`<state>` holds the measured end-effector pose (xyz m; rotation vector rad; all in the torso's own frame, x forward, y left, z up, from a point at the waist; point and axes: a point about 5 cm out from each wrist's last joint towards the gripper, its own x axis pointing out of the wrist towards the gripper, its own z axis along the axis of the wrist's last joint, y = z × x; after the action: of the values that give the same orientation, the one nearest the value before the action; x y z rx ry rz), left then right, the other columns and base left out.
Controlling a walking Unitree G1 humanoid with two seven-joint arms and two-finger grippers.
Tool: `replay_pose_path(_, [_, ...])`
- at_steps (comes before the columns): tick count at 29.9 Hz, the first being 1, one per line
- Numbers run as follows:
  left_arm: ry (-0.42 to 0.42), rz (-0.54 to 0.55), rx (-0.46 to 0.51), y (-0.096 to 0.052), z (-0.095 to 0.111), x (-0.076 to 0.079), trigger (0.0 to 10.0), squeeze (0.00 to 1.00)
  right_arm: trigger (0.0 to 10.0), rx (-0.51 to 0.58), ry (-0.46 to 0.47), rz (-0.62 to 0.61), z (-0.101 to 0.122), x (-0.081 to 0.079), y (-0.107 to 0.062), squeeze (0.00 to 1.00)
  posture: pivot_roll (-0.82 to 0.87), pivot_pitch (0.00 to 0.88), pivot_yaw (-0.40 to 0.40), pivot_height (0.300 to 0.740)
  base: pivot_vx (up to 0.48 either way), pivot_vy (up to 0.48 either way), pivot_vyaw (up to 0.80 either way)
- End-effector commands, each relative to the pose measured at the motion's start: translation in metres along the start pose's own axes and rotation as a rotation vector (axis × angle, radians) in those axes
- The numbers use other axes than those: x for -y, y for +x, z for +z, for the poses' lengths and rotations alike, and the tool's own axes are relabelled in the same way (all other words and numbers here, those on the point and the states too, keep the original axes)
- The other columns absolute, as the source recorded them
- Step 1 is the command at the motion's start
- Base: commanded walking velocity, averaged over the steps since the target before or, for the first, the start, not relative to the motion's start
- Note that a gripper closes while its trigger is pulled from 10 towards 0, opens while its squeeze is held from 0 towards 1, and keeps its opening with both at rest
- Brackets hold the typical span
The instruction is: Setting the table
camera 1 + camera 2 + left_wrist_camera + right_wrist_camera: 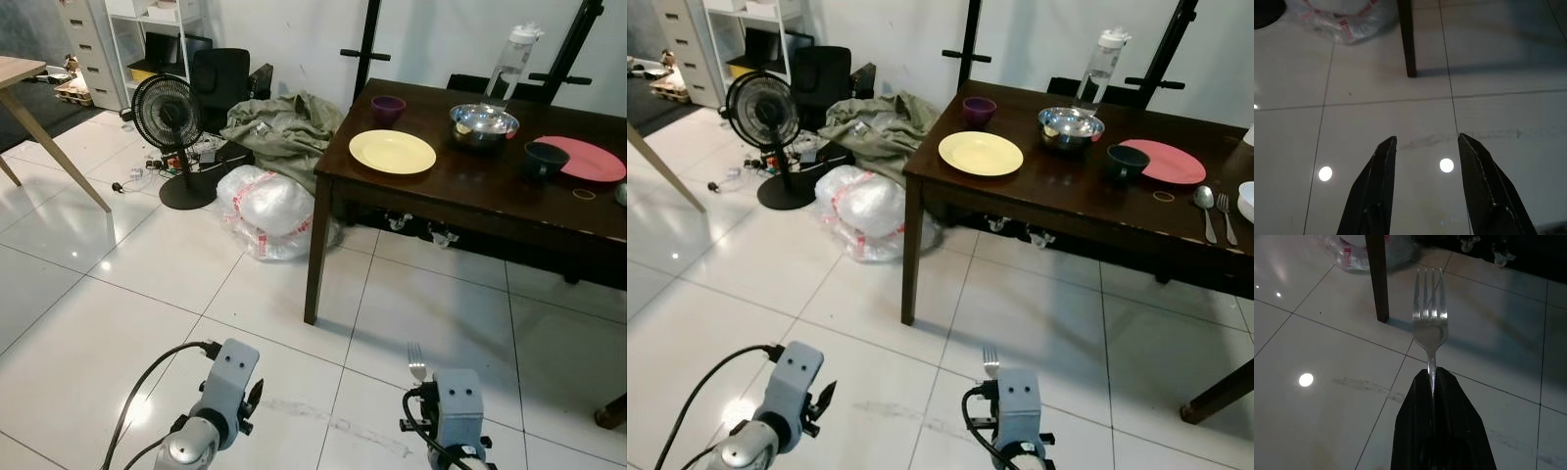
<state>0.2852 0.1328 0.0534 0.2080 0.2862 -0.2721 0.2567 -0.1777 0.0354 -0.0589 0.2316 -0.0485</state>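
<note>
Fork (pixel 1429 328) pinched in the right gripper (pixel 1433 374), left gripper (pixel 1426 143) spread empty; next, carry it to the far desk (pixel 1087 196) beside the yellow plate (pixel 981 153).

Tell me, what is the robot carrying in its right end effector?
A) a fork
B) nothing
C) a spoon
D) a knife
A: the right end effector is shut on the handle of a fork, whose tines point out ahead above the tiled floor.
</note>
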Motion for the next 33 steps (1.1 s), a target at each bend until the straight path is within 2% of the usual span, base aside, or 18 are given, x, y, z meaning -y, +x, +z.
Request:
replay_pose_path(1, [-0.005,0.027,-0.021,-0.0023,-0.0097,-0.002,10.0,0.0,10.0,-0.011,-0.005,-0.005,-0.0064,0.0022,-0.0015,0.0,0.03,0.101,0.044,0.74,0.345,0.0,0.0])
replay_pose_path(20, [-0.011,0.071,0.0,-0.0009,-0.0126,-0.0058,10.0,0.0,10.0,0.018,-0.018,0.01,-0.0072,0.0,0.0013,0.0,0.02,0.101,0.043,0.74,0.42,0.0,0.0])
replay_pose_path(33, [-0.006,0.075,0.008,-0.0016,-0.0126,-0.0069,10.0,0.0,10.0,0.035,-0.006,0.032,-0.0066,-0.0035,0.001,0.0,0.03,0.109,0.05,0.74,0.418,0.0,0.8])
